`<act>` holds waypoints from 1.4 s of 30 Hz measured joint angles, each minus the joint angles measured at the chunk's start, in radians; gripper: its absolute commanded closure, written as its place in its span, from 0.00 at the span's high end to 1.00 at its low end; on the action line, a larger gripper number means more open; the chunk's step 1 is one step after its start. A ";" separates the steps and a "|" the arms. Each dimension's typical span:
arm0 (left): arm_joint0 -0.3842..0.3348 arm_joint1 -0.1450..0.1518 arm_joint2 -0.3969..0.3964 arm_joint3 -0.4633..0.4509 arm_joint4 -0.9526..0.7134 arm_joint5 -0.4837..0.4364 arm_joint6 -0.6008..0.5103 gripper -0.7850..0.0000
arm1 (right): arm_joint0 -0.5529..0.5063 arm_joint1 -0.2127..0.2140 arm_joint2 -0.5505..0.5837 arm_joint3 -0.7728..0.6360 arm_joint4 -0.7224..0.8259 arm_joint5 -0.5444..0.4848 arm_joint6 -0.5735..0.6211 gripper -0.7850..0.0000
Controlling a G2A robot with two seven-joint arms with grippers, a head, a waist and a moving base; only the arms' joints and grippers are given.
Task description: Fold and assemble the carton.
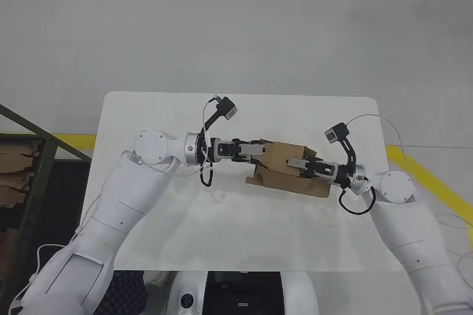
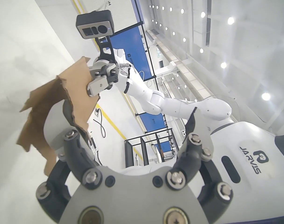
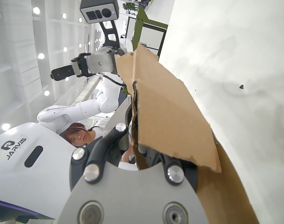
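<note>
The brown carton [image 1: 280, 175] is held just above the middle of the white table [image 1: 221, 228], partly unfolded with ragged flaps. My right gripper [image 1: 298, 164] is shut on one of its panels. In the right wrist view the cardboard edge [image 3: 165, 108] runs between the fingers [image 3: 122, 134]. The left wrist view shows that same gripper [image 2: 97, 87] clamped on the carton [image 2: 51, 94]. My left gripper [image 1: 260, 150] is open at the carton's other end. One finger [image 2: 73, 127] lies against the cardboard and the other finger [image 2: 194, 122] is free. From the right wrist, one left-gripper finger [image 3: 61, 73] sticks out beside the carton.
A green-framed rack [image 1: 8, 173] with stacked flat cardboard stands off the table's left side. Bare tabletop lies in front of and behind the carton. Yellow floor lines [image 1: 406, 153] run past the table's right edge.
</note>
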 measured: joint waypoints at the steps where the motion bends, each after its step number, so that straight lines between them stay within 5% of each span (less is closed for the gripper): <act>1: 0.000 0.000 -0.001 -0.005 -0.006 0.002 -0.002 1.00 | 0.000 0.000 -0.002 0.000 -0.006 0.002 -0.009 0.00; 31: -0.076 -0.044 0.141 -0.023 0.131 0.091 0.179 1.00 | -0.034 0.003 -0.006 -0.071 -0.057 0.026 -0.062 0.00; 42: -0.027 -0.029 0.068 -0.088 0.159 0.101 0.238 1.00 | -0.054 0.009 0.016 -0.110 -0.032 0.039 -0.054 0.00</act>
